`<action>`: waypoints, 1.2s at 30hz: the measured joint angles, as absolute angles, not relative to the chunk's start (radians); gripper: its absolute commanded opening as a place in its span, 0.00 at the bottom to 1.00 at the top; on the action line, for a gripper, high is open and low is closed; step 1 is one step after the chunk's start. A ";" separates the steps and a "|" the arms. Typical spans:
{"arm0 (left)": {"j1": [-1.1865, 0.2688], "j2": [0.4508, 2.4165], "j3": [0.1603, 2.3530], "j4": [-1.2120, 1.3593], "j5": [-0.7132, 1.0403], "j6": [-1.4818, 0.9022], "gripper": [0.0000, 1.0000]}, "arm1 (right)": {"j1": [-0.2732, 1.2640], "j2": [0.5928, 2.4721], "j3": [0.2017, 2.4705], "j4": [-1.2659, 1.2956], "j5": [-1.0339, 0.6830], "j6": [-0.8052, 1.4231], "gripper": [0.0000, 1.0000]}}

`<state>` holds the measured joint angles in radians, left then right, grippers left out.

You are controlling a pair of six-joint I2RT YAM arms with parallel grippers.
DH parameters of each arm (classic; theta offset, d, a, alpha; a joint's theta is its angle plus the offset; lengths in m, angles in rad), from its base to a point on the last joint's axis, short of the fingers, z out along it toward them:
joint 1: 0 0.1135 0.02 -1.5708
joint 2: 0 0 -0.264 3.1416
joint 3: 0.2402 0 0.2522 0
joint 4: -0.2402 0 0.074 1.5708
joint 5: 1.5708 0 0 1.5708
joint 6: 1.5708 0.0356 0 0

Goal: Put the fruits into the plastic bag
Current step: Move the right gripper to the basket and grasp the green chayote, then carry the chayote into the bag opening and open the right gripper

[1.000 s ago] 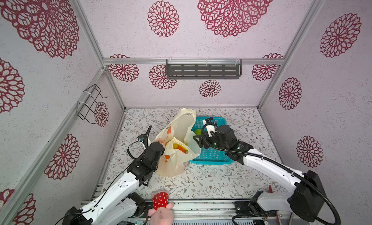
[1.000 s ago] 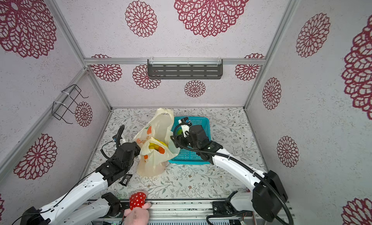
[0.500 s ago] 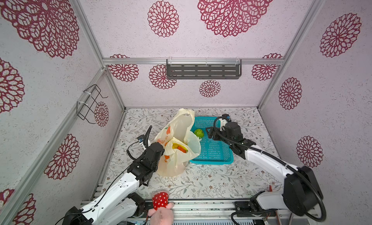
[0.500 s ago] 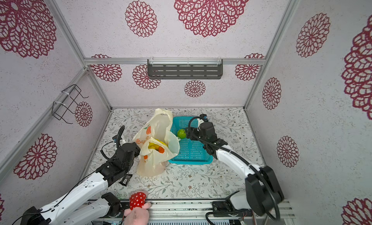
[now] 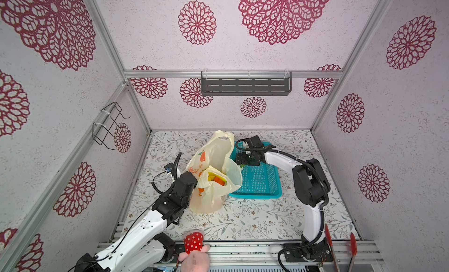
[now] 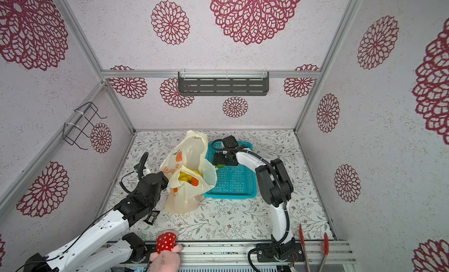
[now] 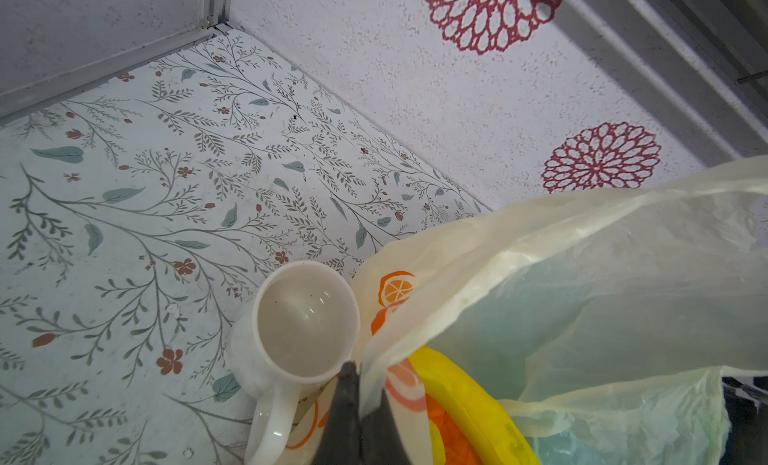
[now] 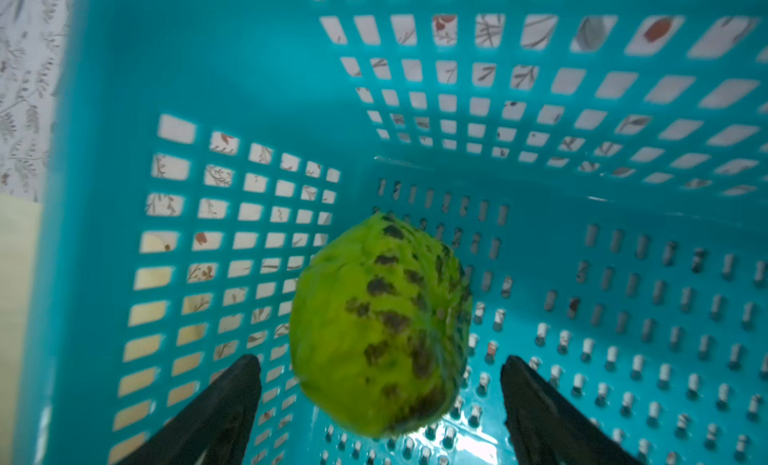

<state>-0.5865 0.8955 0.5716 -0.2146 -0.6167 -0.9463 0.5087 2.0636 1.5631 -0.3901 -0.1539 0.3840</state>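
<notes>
Green fruit (image 8: pixel 380 325) between right claw (image 8: pixel 379 359) jaws

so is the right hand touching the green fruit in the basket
Apart. The right wrist view shows the right hand open around the green fruit, with the teal basket visible in the gap beside each finger.

The right pincer (image 8: pixel 380 359) has matt black fingers (image 8: pixel 224 404); between them the green fruit (image 8: pixel 380 325) looks matt, bumpy and dark-speckled. Around it the teal basket (image 8: pixel 249 68) is smooth, glossy hard plastic. At the left pincer (image 7: pixel 353 375) the plastic bag (image 7: pixel 582 276) is thin, translucent, crinkled film. Just beside it a glossy white mug (image 7: pixel 305 321) stands on the matt printed surface (image 7: pixel 124 192).
</notes>
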 measured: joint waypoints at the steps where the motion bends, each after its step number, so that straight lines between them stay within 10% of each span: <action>1: -0.587 0.896 0.572 -0.215 -0.617 -0.946 0.00 | 0.509 2.075 1.580 -0.405 -0.151 0.376 0.87; 12: -0.587 0.896 0.572 -0.215 -0.616 -0.944 0.00 | 0.509 2.120 1.617 -0.411 -0.141 0.334 0.48; 36: -0.586 0.968 0.572 -0.165 -0.606 -0.931 0.00 | 0.551 1.173 0.872 0.050 -0.310 0.359 0.46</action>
